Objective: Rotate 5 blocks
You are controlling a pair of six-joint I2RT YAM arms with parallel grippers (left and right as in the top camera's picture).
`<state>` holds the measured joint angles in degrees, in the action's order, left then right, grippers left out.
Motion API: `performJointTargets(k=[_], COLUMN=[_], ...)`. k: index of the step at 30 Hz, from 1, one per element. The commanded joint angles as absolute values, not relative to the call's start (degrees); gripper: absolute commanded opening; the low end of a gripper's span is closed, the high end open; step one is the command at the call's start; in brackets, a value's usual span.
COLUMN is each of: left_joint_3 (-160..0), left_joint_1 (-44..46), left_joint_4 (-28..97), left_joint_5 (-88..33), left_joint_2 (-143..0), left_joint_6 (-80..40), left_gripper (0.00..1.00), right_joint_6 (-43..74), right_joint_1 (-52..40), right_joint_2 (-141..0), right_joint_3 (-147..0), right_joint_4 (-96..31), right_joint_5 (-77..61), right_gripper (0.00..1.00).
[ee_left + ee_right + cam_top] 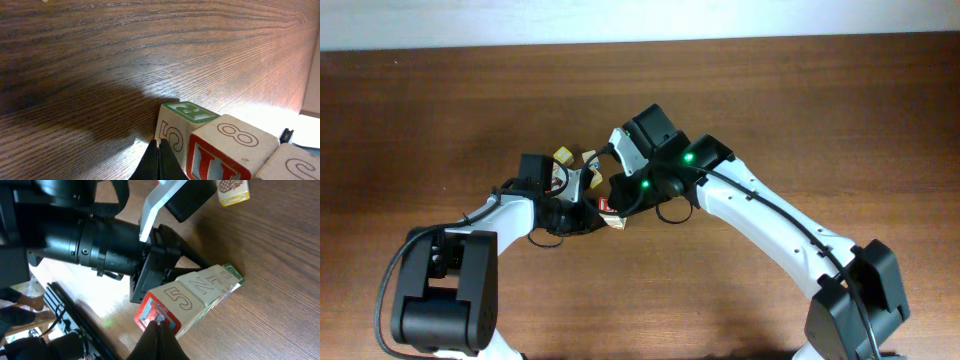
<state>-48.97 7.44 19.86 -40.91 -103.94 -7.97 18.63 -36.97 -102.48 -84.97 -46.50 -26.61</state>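
Pale wooden alphabet blocks [200,287]: light, rigid, smooth; pinch opposite flat faces. Left claw [160,160], right claw [159,337] closed, empty.

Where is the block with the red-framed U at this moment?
In the left wrist view, the red-framed U block sits at the bottom right, in an upright stack between the 5 block and another pale block.

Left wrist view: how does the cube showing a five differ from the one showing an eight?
The pale wooden cube with the 5 on its side has a green-framed top; the pale wooden cube with the 8 on top shows a red-framed U on its side. The 5 cube lies farther from the camera. Both touch in one stack.
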Motion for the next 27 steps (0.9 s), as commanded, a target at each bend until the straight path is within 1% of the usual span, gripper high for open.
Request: performJointTargets(k=[1,6,12,19,21,27], left_joint_3=[-49.6,-49.6,-49.6,-49.7,-49.7,-49.7], left_joint_1=[8.2,8.2,7.6,4.1,4.1,4.1], left_joint_4=[19.8,19.8,20.3,25.6,25.8,25.8], left_joint_5=[-45.2,-45.0,-42.7,-28.7,-26.9,-26.9], left_joint_2=[-104.1,-104.1,-104.1,-104.1,-104.1,-104.1], left_joint_6=[-7.2,-7.2,-7.2,-7.3,-8.8,-8.8], left_gripper=[0.00,0.00,0.00,0.00,0.00,0.00], right_joint_6=[19.9,20.4,20.4,20.4,20.4,20.4], right_joint_1=[-35.8,-35.8,-36.0,-36.0,-36.0,-36.0], right_joint_2=[-105.4,-106.4,-108.1,-108.1,-108.0,-107.9], right_joint_3=[-83.2,-83.2,-83.2,-83.2,-83.2,-83.3], right_joint_4=[-47.6,-47.7,-47.8,-49.3,-49.7,-50.1], right_joint_5=[-18.2,-14.9,-14.9,-15.0,-15.0,-16.1], right_gripper=[0.04,0.04,0.04,0.04,0.04,0.04])
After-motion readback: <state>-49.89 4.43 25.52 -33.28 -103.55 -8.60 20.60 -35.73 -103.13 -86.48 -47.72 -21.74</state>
